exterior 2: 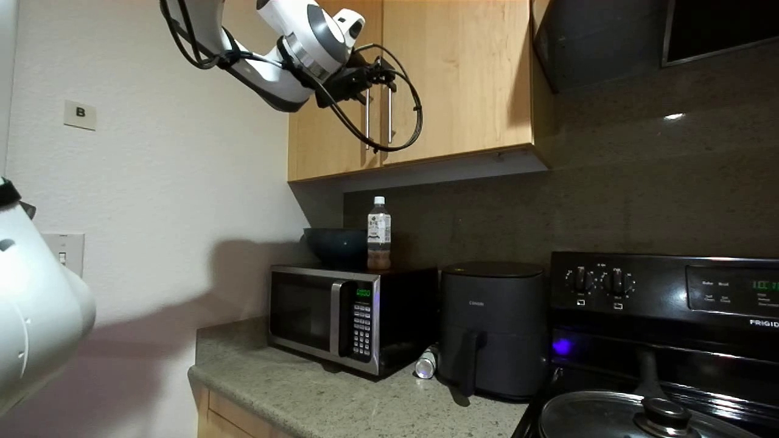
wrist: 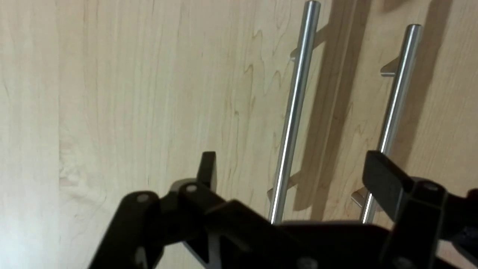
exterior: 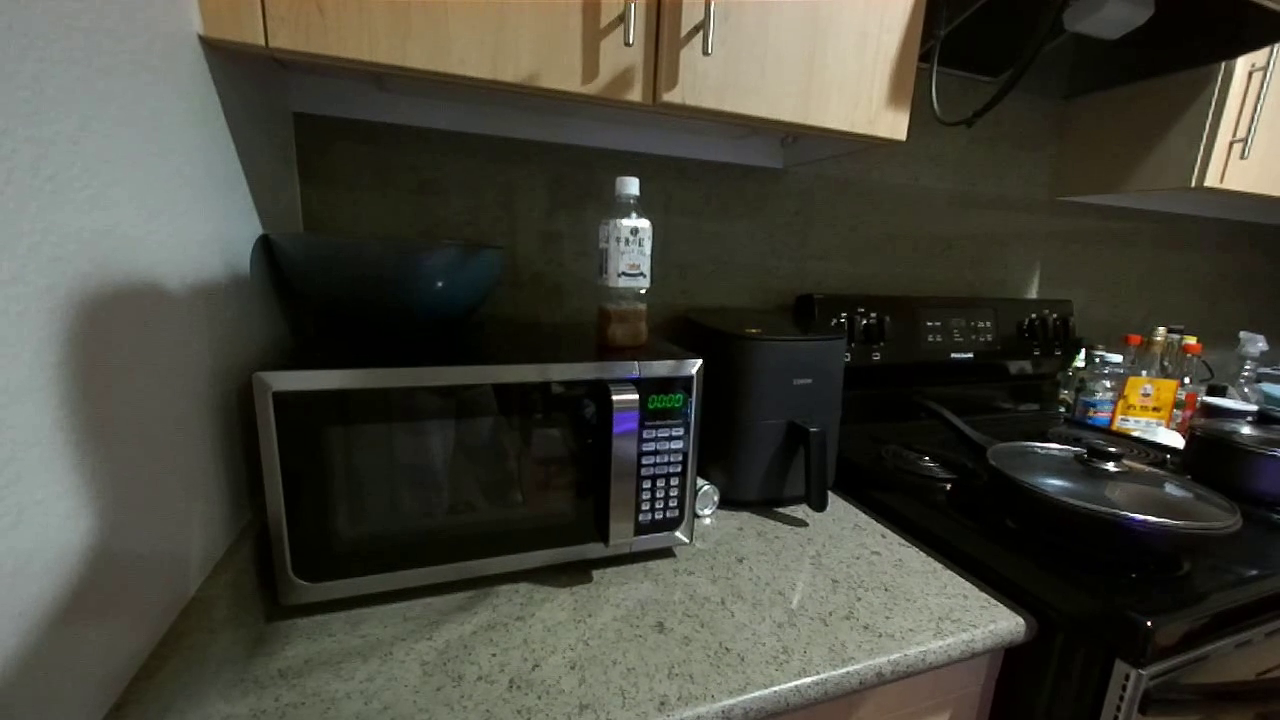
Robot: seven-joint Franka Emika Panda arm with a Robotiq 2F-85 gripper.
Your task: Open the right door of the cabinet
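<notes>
Wrist view, landmark = right handle. Far left of it: left door, closed. Then left finger, well apart from it. Then left handle, near it, lying between the spread fingers as seen here. The gripper has its jaws wide apart, pinching nothing I can see. Right finger overlaps the lower part of the right handle; touching or just in front, can't tell. Right door carries that handle, runs off to its right; shut in both exterior views.

Handling, my guess: stiff flat panel, light to swing, hinges probably on the edge away from the handle. Handle is rigid smooth metal, could slip; take it mid-length, one finger each side, pull out and follow the arc. Squeezing from here likely catches the left handle, so shift right first.

Hard to see: in an exterior view the arm and a looped cable clutter the area by the right handle, can't read the jaws there. Cabinet top is cut off in both exterior views. Wrist view: lower ends of both handles go behind the gripper; most of the right door is out of frame.
</notes>
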